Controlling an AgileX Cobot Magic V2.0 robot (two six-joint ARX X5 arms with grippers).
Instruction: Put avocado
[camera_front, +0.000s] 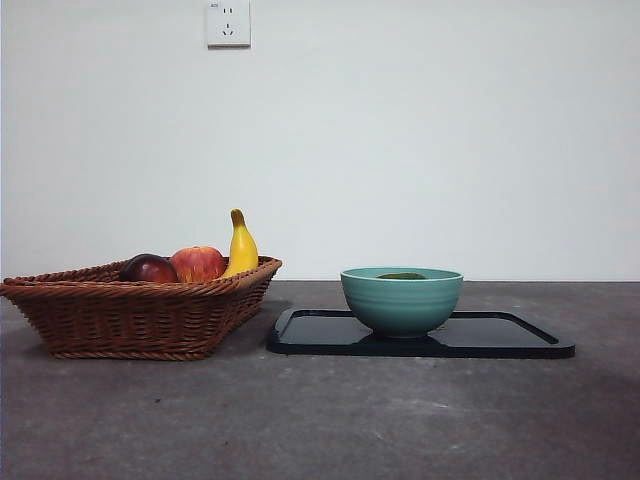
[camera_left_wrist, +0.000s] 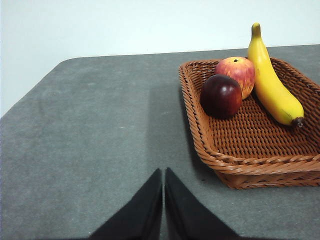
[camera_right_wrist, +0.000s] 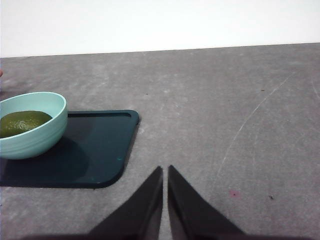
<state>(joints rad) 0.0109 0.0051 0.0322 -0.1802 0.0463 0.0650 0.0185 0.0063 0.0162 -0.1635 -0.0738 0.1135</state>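
Note:
The dark green avocado (camera_right_wrist: 22, 122) lies inside a teal bowl (camera_right_wrist: 35, 137); in the front view only its top (camera_front: 402, 276) shows above the bowl's rim (camera_front: 400, 300). The bowl stands on a black tray (camera_front: 500, 338). My left gripper (camera_left_wrist: 163, 175) is shut and empty above bare table, beside the wicker basket (camera_left_wrist: 260, 150). My right gripper (camera_right_wrist: 165, 172) is shut and empty above bare table, off the tray's (camera_right_wrist: 95, 155) corner and apart from the bowl. Neither arm shows in the front view.
The wicker basket (camera_front: 140, 310) at the left holds a dark red-purple fruit (camera_front: 148, 268), a red apple (camera_front: 198, 263) and a banana (camera_front: 241, 247). These also show in the left wrist view: fruit (camera_left_wrist: 221, 96), apple (camera_left_wrist: 237, 72), banana (camera_left_wrist: 270, 80).

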